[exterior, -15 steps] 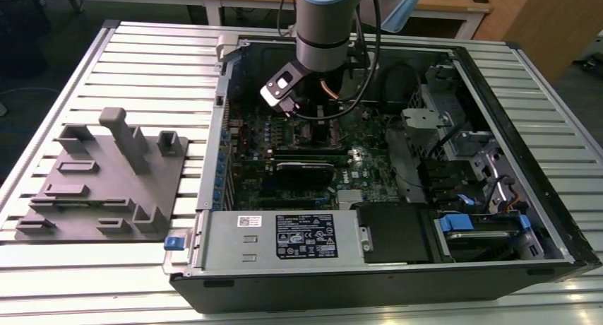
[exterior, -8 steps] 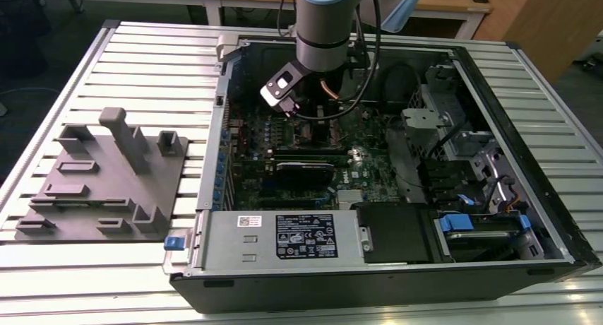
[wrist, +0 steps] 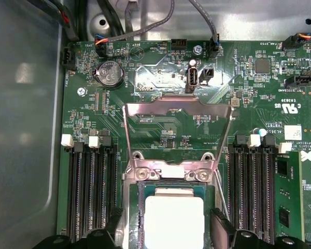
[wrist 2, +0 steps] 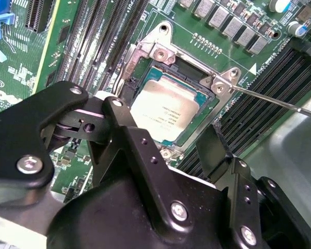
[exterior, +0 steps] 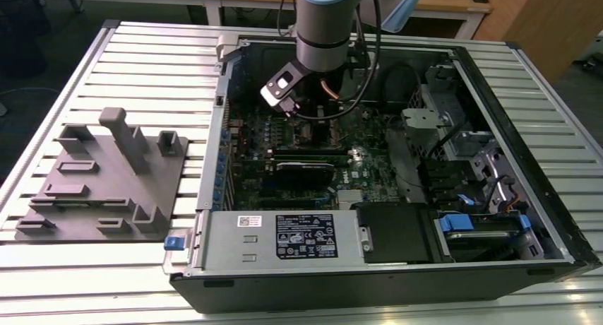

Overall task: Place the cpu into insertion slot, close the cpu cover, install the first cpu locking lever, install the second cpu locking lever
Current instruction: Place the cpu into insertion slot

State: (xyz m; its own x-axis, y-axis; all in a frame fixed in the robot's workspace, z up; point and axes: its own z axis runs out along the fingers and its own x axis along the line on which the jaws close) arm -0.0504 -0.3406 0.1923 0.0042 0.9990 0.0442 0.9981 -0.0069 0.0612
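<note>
1 cpu (wrist 2: 165, 110) seated in insertion slot (wrist 2: 182, 72), cpu cover (wrist: 176, 99) raised; claw (wrist 2: 160, 119) apart, cpu btwn fingers.

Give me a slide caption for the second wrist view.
Open gripper over the cpu seated in the insertion slot.

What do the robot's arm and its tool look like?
The arm is a smooth silver-grey tube with a light blue joint cover; black cables hang beside it. The tool is matte black, made of angular linked bars with silver screw heads.
</note>
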